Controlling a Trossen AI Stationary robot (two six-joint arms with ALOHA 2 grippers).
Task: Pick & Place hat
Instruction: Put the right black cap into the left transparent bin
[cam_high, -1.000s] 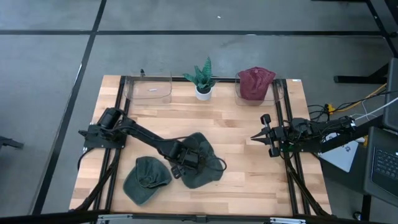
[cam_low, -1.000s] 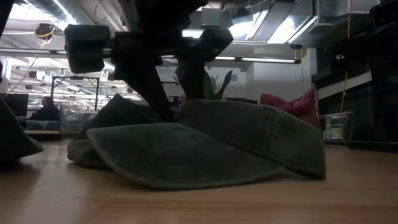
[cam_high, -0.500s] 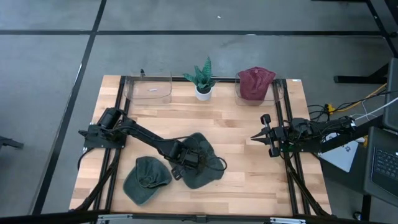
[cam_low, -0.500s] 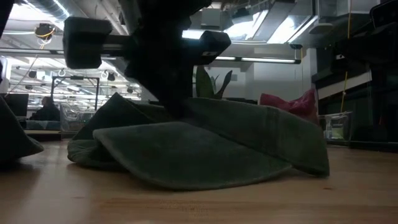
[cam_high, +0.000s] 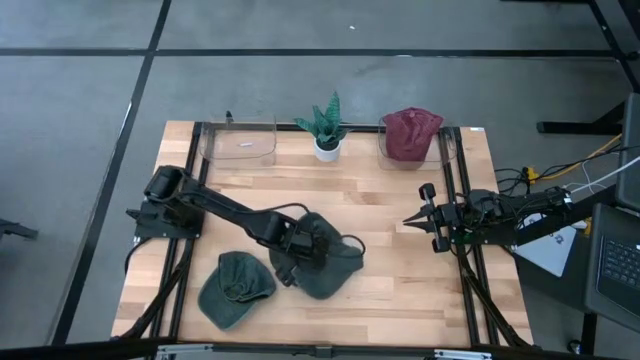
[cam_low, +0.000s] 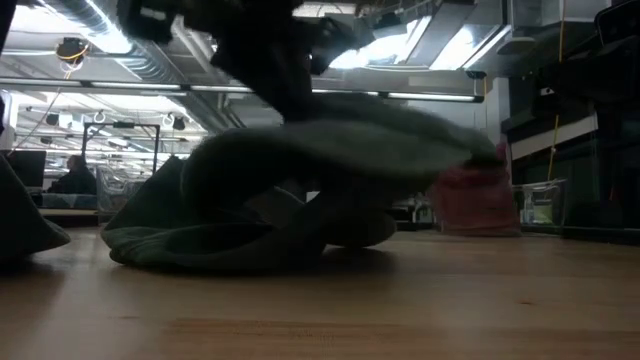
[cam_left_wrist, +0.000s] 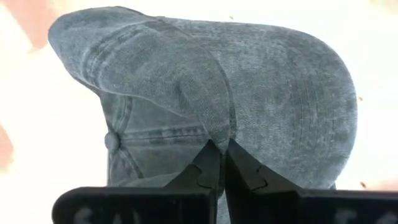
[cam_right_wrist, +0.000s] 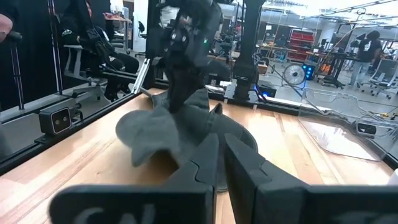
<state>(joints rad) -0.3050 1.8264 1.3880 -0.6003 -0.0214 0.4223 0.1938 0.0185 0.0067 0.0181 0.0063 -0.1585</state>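
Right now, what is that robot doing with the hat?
The left gripper has pinched a dark green hat in the middle of the wooden table and is lifting one side of it, while part of it still drags on the wood. Another green hat lies flat nearby. A red hat already sits in a clear bin at the back. The right gripper waits, shut, at the table's right edge.

Right gripper: fingers pressed together, nothing btwn them, well above the wooden table. Across the table the left gripper pinches a dark green hat, w/ part of it raised off the wood. Clear bin nearby; people seated beyond the table edge.
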